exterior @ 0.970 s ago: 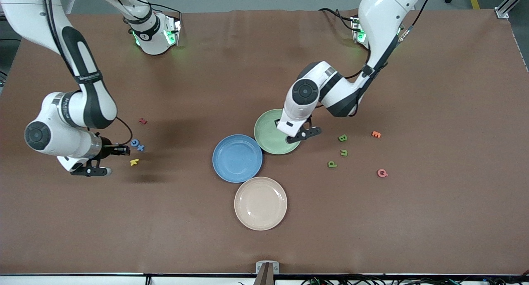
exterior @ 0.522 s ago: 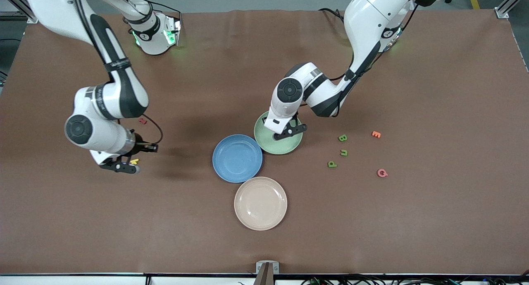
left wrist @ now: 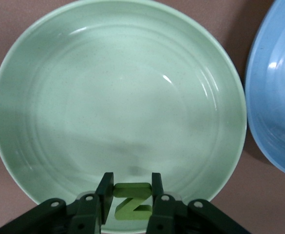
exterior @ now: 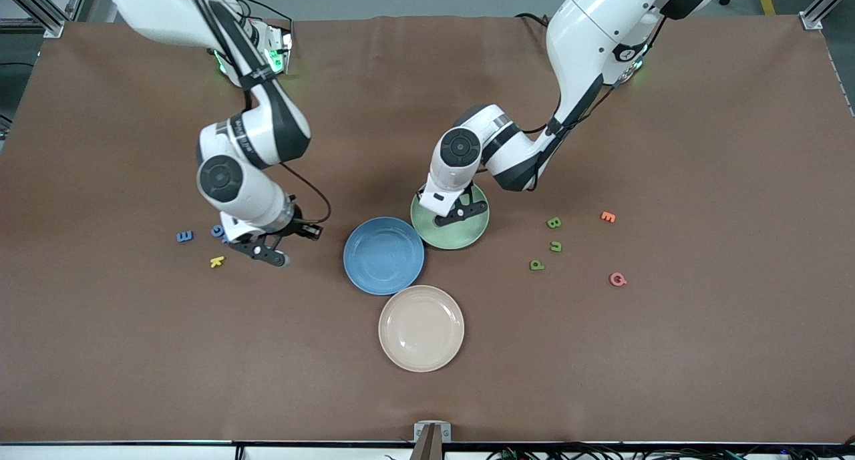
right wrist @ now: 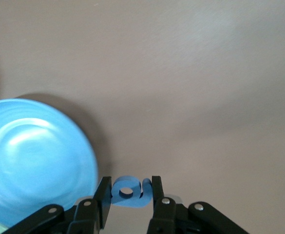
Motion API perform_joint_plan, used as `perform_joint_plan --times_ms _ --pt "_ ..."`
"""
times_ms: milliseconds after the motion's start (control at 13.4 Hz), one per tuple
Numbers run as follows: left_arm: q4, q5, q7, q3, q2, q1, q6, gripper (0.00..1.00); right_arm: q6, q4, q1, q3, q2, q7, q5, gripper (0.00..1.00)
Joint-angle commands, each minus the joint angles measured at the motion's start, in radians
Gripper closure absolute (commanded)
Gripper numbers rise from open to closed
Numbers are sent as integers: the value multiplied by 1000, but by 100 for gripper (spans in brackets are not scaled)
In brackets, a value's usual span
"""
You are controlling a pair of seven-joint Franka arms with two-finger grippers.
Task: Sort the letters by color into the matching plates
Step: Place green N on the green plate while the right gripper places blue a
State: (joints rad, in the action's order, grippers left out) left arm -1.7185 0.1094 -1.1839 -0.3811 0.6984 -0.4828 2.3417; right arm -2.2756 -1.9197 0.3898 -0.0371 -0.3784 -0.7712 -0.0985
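We note the left gripper [exterior: 459,214] over the green plate [exterior: 467,236], fingers [left wrist: 104,187] clamped either side of a green letter Z [left wrist: 131,200]; per left wrist view the Z sits between the pads, above the plate's inner slope near its rim, plate bare otherwise. We can't tell whether the pads have slackened at all; the Z is seated between them. Right gripper [exterior: 264,250] is over bare table toward the right arm's end, beside the blue plate [exterior: 383,255] but not yet over it; fingers [right wrist: 103,192] closed on a blue letter [right wrist: 127,191] w/ a round hole, which letter we can't tell. In right wrist view that plate [right wrist: 35,156] shows empty, just beside the held letter. Blue plate touches green plate; cream plate [exterior: 421,327] lies nearer the front camera, touching the blue one. Loose blue letters: an E [exterior: 184,236], a round one near it, and an X beside that, partly hidden by the right arm. Yellow K [exterior: 216,262] lies nearer the camera than those. Toward the left arm's end: green B [exterior: 554,222], green U [exterior: 556,246], green P [exterior: 536,265] in a loose cluster, well apart from the green plate; orange E [exterior: 608,216] and pink letter [exterior: 618,279] farther out that way.
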Motion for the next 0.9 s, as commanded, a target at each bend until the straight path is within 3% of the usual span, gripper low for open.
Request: perform_joint_plan --times_ms 0,75,448,821 --pt "19 45 -25 5 0 -4 1 21 -27 65 82 11 -56 -152 -12 99" --pt "19 45 -25 5 -3 0 1 1 -28 102 110 11 -86 -204 -10 99" --pt "-12 49 -3 2 -59 65 -38 1 -24 283 215 16 -238 -396 6 99" --pt "-122 52 197 4 -154 199 -42 1 -18 436 261 19 -358 -496 22 100"
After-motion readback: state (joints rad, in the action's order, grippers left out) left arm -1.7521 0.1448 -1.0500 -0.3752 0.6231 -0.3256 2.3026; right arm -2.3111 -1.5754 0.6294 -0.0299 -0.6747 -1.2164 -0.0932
